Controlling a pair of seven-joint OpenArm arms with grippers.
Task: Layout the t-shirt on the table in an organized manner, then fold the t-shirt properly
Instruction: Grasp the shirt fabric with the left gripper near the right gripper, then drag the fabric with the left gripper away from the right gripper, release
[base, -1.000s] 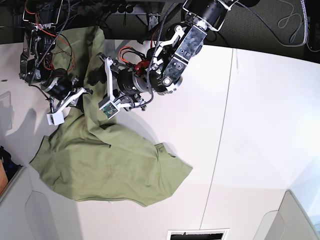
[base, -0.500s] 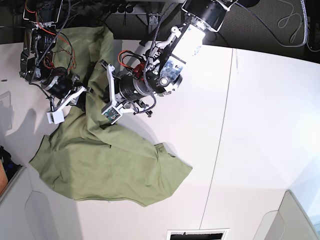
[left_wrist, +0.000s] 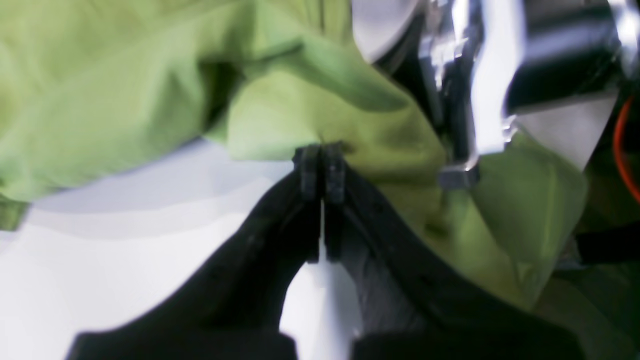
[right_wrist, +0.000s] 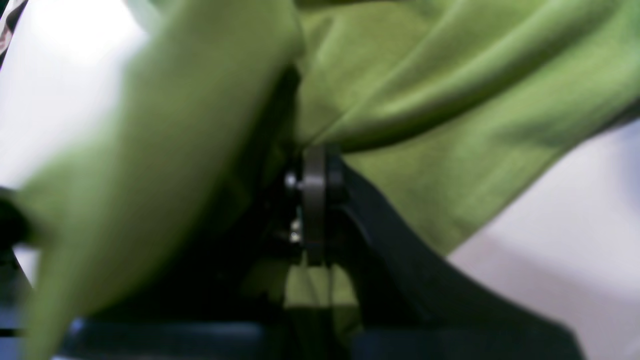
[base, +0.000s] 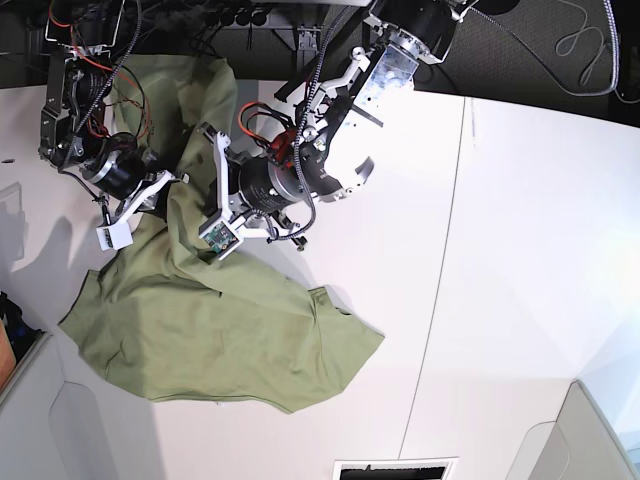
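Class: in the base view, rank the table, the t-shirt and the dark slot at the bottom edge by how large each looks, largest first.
1. The table, filling most of the view.
2. The t-shirt, covering a fair part of the table's left side.
3. The dark slot, clearly smallest.

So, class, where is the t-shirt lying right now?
In the base view the t-shirt is spread rumpled over the table's left side, its upper part bunched between the two arms, left of the dark seam.

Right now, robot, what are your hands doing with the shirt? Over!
Left gripper shut on the t-shirt. Right gripper shut on it too. Shirt bunched, partly lifted off the table. Nothing blocking.
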